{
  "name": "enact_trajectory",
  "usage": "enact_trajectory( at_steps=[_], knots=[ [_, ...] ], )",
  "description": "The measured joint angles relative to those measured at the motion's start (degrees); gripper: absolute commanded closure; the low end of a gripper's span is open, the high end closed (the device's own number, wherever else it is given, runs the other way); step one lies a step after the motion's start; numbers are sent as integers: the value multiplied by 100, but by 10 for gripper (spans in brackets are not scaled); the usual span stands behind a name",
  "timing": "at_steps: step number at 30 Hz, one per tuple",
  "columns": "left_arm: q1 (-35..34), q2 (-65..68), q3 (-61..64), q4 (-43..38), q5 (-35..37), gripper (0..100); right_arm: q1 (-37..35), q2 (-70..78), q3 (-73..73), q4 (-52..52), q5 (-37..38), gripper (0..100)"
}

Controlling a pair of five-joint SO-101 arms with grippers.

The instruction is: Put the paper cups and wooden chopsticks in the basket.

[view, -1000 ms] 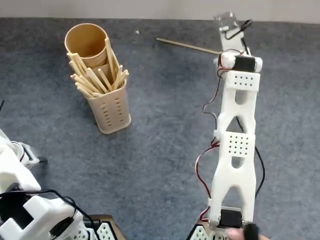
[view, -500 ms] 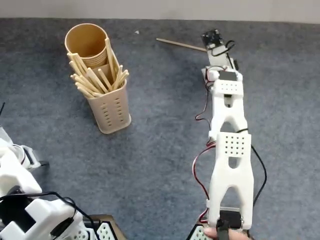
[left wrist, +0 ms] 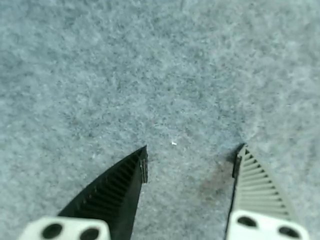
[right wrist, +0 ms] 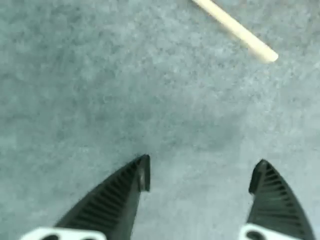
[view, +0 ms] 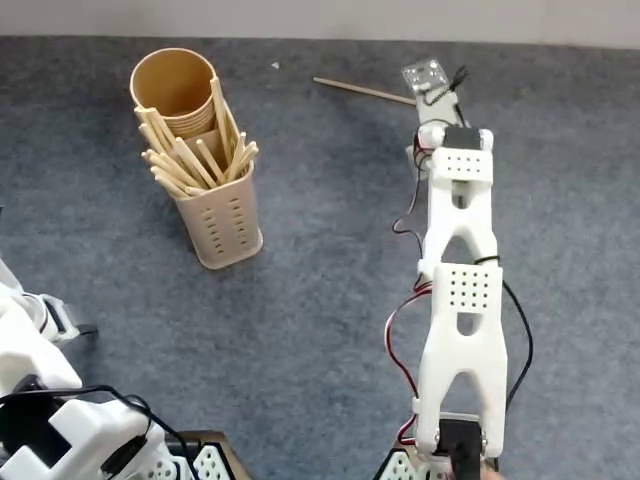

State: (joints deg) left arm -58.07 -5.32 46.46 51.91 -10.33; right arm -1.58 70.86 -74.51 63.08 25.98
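Observation:
A tan perforated basket [view: 222,222] stands at the table's left, holding stacked paper cups [view: 174,85] and several wooden chopsticks [view: 190,155]. One loose wooden chopstick [view: 362,91] lies on the grey carpet at the far middle; its end [right wrist: 235,31] shows in the right wrist view. My right gripper [right wrist: 200,175] stands open over bare carpet just short of that chopstick, with the arm [view: 455,260] stretched far out. My left gripper [left wrist: 192,160] is open above bare carpet, its arm [view: 50,400] at the near left corner.
Grey carpet [view: 330,260] covers the table. Open floor lies between the basket and the right arm. The arm bases sit at the near edge.
The right arm shifted slightly, came down and opened its gripper, with its wrist close to the loose chopstick's end. The left arm shifted a little.

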Motion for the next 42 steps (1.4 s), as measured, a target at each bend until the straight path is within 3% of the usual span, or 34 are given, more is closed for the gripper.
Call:
enact_trajectory(
  at_steps=[8, 10, 14, 23, 27, 30, 34, 38, 42],
  knots=[
    [0, 0, 0, 0, 0, 726, 9, 897, -9, -3138, 0, 684],
    [0, 0, 0, 0, -53, 726, 0, 1169, -9, -3525, 114, 685],
    [-185, -35, 105, 0, -404, 726, -26, 1345, -9, -3385, 448, 685],
    [-501, -44, 158, 9, -527, 726, -62, 756, 88, -1222, 510, 685],
    [-501, -44, 158, 9, -527, 726, 26, 747, -237, -958, 316, 685],
    [-501, -44, 167, 9, -527, 726, 123, 791, -730, -1495, -176, 685],
    [-501, -44, 167, 9, -527, 726, 255, 774, -747, -3147, -404, 687],
    [-519, -44, 167, 9, -527, 726, 141, 774, 299, -4097, 651, 783],
    [-607, -44, 167, 9, -527, 726, 158, 870, 1037, -4264, 1275, 773]
  ],
)
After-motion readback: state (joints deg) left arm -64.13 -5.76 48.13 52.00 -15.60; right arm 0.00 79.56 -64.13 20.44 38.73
